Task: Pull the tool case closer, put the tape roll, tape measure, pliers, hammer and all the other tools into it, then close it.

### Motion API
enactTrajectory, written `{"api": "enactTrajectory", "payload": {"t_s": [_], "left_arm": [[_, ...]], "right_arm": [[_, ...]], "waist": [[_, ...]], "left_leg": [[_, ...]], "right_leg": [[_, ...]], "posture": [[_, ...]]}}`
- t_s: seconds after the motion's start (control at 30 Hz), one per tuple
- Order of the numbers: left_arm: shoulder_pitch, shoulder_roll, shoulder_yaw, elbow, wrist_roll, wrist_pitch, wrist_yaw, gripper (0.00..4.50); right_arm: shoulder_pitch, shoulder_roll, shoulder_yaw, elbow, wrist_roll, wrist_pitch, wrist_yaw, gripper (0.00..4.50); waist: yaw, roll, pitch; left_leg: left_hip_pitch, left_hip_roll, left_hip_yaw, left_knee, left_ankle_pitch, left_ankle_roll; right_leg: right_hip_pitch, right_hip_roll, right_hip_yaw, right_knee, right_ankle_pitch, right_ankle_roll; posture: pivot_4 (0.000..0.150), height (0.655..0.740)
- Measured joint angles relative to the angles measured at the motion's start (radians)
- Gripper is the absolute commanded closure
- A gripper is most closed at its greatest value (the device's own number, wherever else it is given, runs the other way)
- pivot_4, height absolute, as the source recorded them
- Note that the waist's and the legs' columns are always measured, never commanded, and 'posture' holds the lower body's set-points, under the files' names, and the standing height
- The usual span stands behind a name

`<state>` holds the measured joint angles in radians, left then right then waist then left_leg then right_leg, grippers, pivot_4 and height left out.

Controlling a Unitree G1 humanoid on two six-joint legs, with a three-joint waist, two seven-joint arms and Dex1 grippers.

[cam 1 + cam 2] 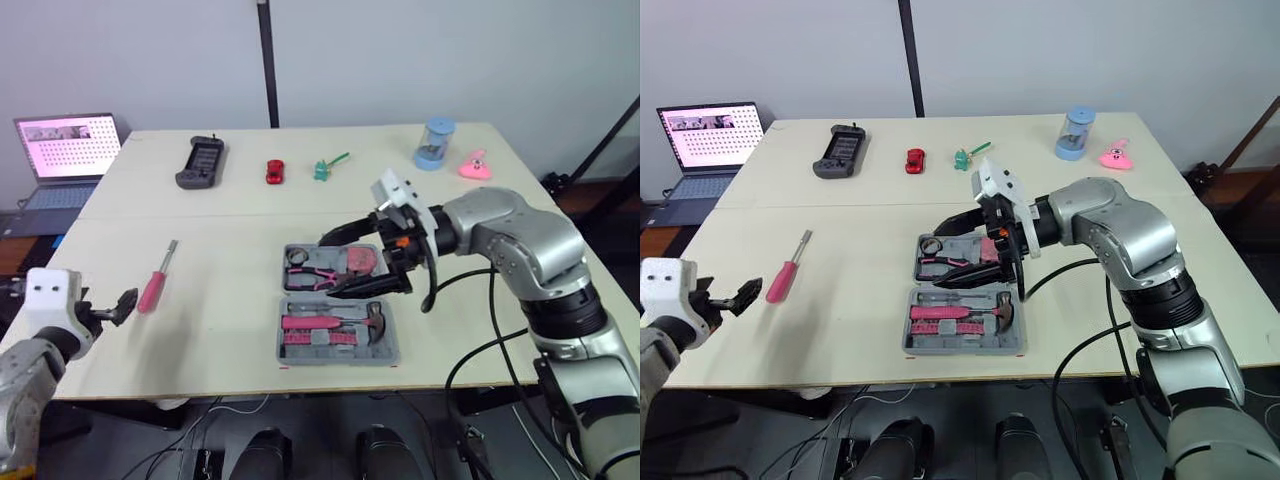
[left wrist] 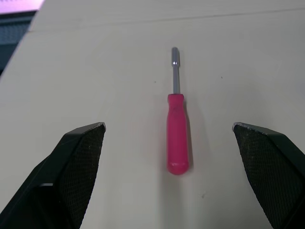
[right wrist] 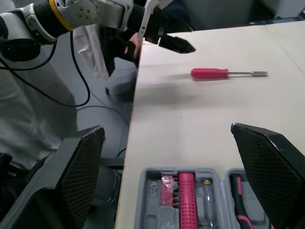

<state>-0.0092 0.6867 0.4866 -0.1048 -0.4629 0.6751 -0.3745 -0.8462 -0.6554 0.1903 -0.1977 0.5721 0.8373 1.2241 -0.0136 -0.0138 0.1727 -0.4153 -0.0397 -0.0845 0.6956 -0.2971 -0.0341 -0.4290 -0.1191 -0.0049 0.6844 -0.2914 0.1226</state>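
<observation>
The left gripper [image 1: 114, 307] hung wide open at the near left edge of the table [image 1: 230, 335], near the handle end of the pink screwdriver [image 2: 177, 133], which lay loose well left of the open tool case [image 1: 392, 355]. A skewed close on the round handle could roll or skid it aside. The right gripper [image 1: 345, 260], also spread wide, hovered over the case and might block the drop.

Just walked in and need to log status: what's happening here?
The robot is packing tools into the open case. Hammer and pliers lie inside. The right gripper hovers open over the case. The left gripper, open, faces the screwdriver, which lies on the table, not yet picked up.
</observation>
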Motion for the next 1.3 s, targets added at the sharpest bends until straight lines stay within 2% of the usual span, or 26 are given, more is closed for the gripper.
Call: {"api": "enactTrajectory", "payload": {"t_s": [0.17,0.4,0.63,0.67,0.7,0.83,0.9,1.3], "left_arm": [[-0.204,0.043,-0.115,0.258,0.051,-0.004,-0.076,0.0],[-0.418,0.04,-0.233,0.611,0.157,-0.15,-0.145,0.0],[-0.554,0.0,-0.287,0.878,0.231,-0.283,-0.19,0.0],[-0.566,-0.005,-0.295,0.907,0.237,-0.298,-0.193,0.52],[-0.58,-0.011,-0.298,0.936,0.241,-0.308,-0.194,0.81],[-0.631,-0.022,-0.295,1.019,0.244,-0.32,-0.196,2.95],[-0.642,-0.021,-0.289,1.046,0.244,-0.33,-0.197,3.88],[-0.646,-0.016,-0.271,1.026,0.241,-0.328,-0.237,3.95]], "right_arm": [[0.039,-0.009,-0.012,-0.035,-0.017,0.006,-0.083,0.02],[0.054,-0.015,-0.02,-0.039,-0.039,0.028,-0.184,0.02],[0.067,-0.035,-0.021,-0.054,-0.041,0.03,-0.206,0.02],[0.067,-0.036,-0.021,-0.054,-0.042,0.03,-0.209,0.0],[0.068,-0.039,-0.021,-0.054,-0.043,0.03,-0.212,0.0],[0.076,-0.042,-0.022,-0.057,-0.047,0.03,-0.219,0.0],[0.092,-0.046,-0.022,-0.062,-0.047,0.03,-0.219,0.0],[0.096,-0.052,-0.021,-0.047,-0.068,0.024,-0.235,0.0]], "waist": [[0.002,0.0,0.0],[-0.001,-0.001,0.0],[-0.001,-0.001,0.0],[-0.001,-0.001,0.0],[-0.001,-0.001,0.0],[-0.001,-0.002,0.0],[-0.001,-0.002,0.0],[-0.001,-0.002,0.0]], "left_leg": [[-0.001,-0.001,-0.001,0.0,0.001,-0.001],[-0.005,-0.002,-0.001,0.0,0.002,-0.003],[-0.01,-0.004,0.0,0.002,0.003,-0.004],[-0.011,-0.004,0.0,0.002,0.003,-0.004],[-0.011,-0.004,0.0,0.002,0.003,-0.004],[-0.011,-0.004,0.0,0.002,0.003,-0.004],[-0.011,-0.004,0.0,0.003,0.003,-0.004],[-0.011,-0.004,0.0,0.003,0.003,-0.005]], "right_leg": [[0.0,0.0,-0.001,0.0,0.0,0.0],[-0.005,0.0,-0.001,0.002,0.001,0.0],[-0.01,0.0,-0.001,0.004,0.001,0.001],[-0.011,0.0,-0.001,0.005,0.001,0.001],[-0.011,0.0,-0.001,0.005,0.001,0.001],[-0.011,0.0,-0.001,0.005,0.001,0.001],[-0.011,0.0,-0.001,0.006,0.001,0.001],[-0.011,0.0,-0.001,0.006,0.001,0.001]], "posture": [[0.15,0.6753],[0.15,0.6753],[0.15,0.6753],[0.15,0.6753],[0.15,0.6753],[0.15,0.6753],[0.15,0.6753],[0.15,0.6753]]}}
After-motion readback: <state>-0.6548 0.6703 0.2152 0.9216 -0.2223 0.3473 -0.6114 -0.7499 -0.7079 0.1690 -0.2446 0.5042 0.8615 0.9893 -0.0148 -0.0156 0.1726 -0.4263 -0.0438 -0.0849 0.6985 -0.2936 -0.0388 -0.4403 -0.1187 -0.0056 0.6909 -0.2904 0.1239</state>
